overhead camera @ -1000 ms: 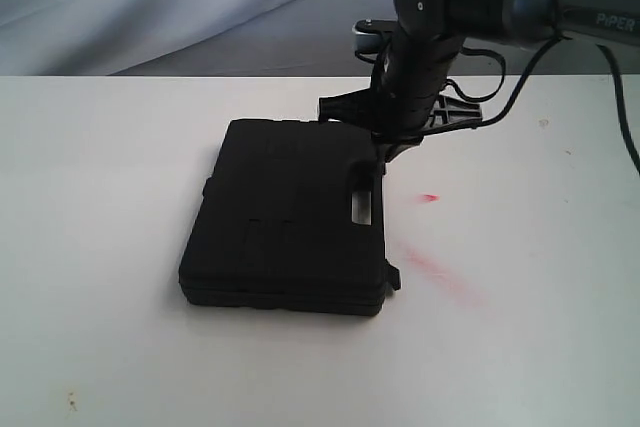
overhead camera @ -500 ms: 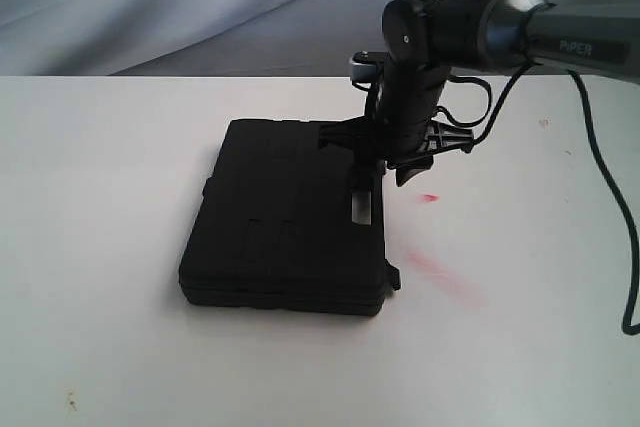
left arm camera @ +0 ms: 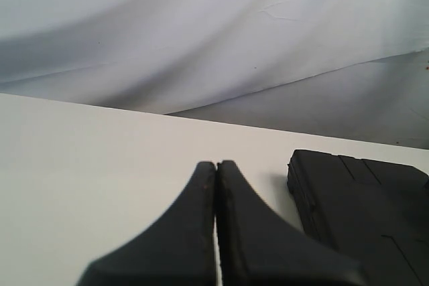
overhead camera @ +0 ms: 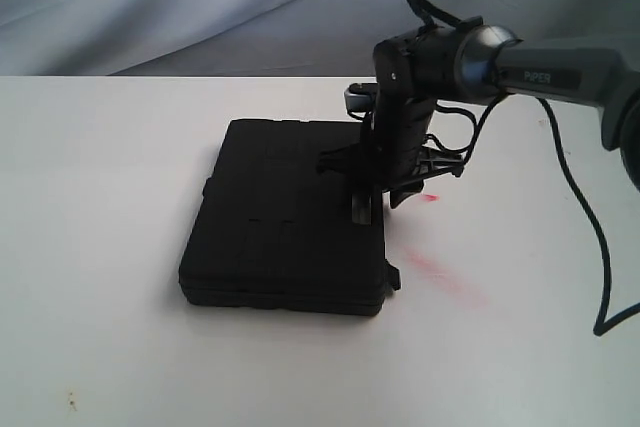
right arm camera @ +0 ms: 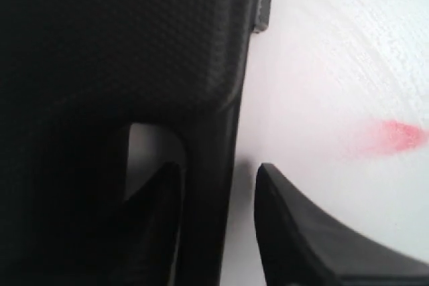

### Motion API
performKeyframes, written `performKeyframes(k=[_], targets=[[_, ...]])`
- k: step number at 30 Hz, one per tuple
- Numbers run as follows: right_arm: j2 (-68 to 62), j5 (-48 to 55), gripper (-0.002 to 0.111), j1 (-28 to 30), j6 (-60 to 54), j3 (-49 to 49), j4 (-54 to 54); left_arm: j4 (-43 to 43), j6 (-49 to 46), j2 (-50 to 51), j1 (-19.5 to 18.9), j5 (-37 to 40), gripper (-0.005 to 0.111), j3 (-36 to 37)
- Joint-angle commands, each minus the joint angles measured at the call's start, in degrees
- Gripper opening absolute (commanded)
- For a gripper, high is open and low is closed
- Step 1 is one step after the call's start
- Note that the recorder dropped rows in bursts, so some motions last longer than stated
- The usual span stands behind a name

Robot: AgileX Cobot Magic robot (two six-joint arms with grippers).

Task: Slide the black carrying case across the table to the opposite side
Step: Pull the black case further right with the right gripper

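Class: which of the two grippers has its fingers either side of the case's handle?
The right gripper: its open fingers straddle the handle bar of the case. The left gripper is shut, apart from the case.

Test lab, white table [overhead camera: 100, 247], grey fabric backdrop [overhead camera: 150, 7]

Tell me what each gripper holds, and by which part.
Nothing is clamped yet. The right gripper stands open astride the handle bar of the flat matte black plastic case, one finger in the slot. The left gripper is shut, empty.
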State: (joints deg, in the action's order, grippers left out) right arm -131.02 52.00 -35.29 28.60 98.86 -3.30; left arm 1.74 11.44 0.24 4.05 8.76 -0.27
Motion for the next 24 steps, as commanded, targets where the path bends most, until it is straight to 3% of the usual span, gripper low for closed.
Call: performKeyframes(k=[1,7,24], targets=[[-0.72,-0.37,0.024,-0.07,0.09,0.28,0.33,0.23,0.09,-0.24,0.31,-0.08,0.0,0.27],[-0.72,-0.37,0.0,-0.07,-0.36,0.28,0.33,0.23,0.09,-0.24,0.31,-0.08,0.0,0.27],[-0.12,2.18,0.0,2.56,-6.35,0.07,-0.28,0.23,0.09,-0.24,0.31,-0.08,0.0,0.27]])
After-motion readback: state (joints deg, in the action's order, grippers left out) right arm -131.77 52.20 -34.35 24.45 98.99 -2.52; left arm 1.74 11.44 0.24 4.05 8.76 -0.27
